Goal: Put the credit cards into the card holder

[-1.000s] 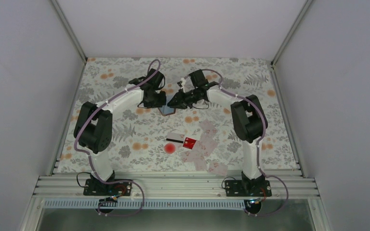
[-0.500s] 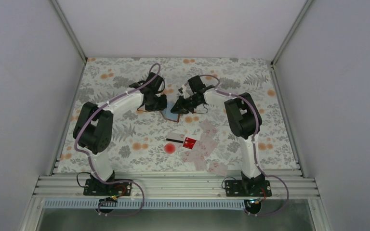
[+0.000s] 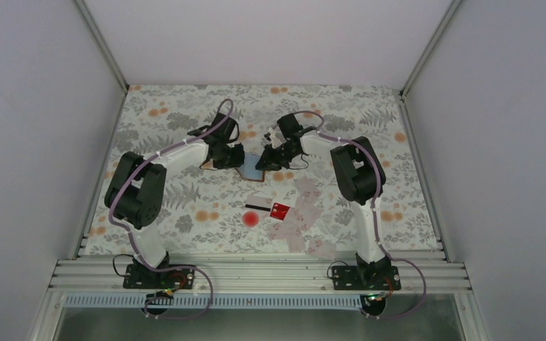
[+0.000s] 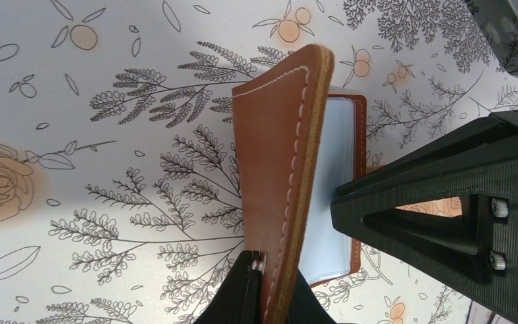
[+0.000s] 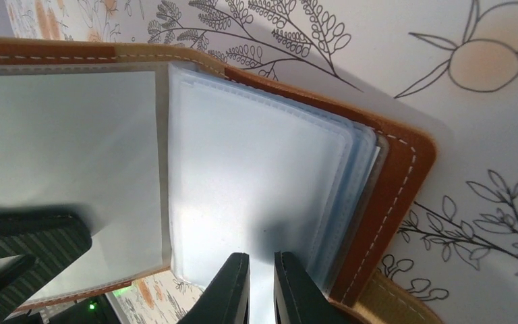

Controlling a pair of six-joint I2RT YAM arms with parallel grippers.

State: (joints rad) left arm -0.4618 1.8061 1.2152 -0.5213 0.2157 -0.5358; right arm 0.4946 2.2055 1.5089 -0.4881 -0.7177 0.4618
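The brown leather card holder (image 3: 250,162) lies open at the table's far middle. My left gripper (image 4: 274,295) is shut on the stitched edge of its cover flap (image 4: 276,162), holding that flap upright. My right gripper (image 5: 262,262) has its fingers almost together, a thin slit between them, with the tips on the holder's pale clear inner sleeves (image 5: 256,169). No card shows between them. The credit cards lie nearer the arms: a white one with a black stripe (image 3: 259,202), a red one (image 3: 280,209) and several pale ones (image 3: 306,217).
A round red spot (image 3: 250,219) lies on the floral cloth just left of the cards. In the left wrist view the right gripper's black body (image 4: 445,216) fills the right side, close over the holder. Grey walls enclose the table.
My right gripper has come down onto the holder's inner sleeves and closed further. My left gripper has sunk a little, still holding the cover flap.
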